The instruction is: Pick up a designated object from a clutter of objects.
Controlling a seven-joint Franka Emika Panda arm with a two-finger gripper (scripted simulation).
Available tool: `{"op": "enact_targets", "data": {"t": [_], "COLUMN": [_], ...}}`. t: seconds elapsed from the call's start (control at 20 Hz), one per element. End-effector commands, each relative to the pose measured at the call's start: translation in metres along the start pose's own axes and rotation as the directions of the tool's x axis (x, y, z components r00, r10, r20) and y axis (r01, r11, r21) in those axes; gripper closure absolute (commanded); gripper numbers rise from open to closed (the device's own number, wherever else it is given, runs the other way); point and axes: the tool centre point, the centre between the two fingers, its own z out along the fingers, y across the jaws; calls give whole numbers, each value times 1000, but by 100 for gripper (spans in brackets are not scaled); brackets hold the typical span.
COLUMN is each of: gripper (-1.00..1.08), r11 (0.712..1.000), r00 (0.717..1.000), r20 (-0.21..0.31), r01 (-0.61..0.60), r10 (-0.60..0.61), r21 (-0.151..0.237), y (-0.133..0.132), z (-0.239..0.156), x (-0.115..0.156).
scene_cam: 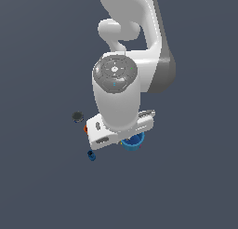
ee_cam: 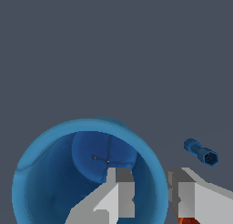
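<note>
One bright blue round cup (ee_cam: 86,173) is the thing to lift, and it sits upright on the flat dark grey floor (scene_cam: 42,191) directly beneath the white arm's gripper (ee_cam: 150,193); in the exterior view only a crescent of it (scene_cam: 133,142) shows under the white hand. Its wall looks thin, smooth and glossy, like hard plastic, with a wide open mouth and a body narrowing slightly to a darker flat bottom, so I judge it light, stiff and rather slippery. The rim is the sensible place to take hold: one grey finger (ee_cam: 119,191) hangs inside the mouth and the other stands just outside the wall, so the jaws straddle the rim at a narrow spread, not visibly pinching it yet. A tapered, slick wall may slide, so a deep bite seems wise. Near the cup lies a small dark-blue faceted piece (ee_cam: 201,151), and a dark grey disc (scene_cam: 77,116) rests well apart at the exterior view's left.
</note>
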Motion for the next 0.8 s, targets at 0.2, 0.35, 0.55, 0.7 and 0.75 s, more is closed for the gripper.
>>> {"op": "enact_targets", "data": {"t": [0.2,0.35,0.55,0.7,0.75], "gripper": [108,108,108,108,108], "r11": [1000,1000,1000,1000,1000], "r00": [1000,1000,1000,1000,1000], "r20": [-2,-2,-2,-2,-2], "r01": [0,0,0,0,0], "r10": [0,0,0,0,0], "r21": [-1,-1,-1,-1,-1], "y": [-28,-40,-56,-65,-68], "z": [-75,-107,-149,-174,-181], "x": [-5,-7,-9,-10,-10]}}
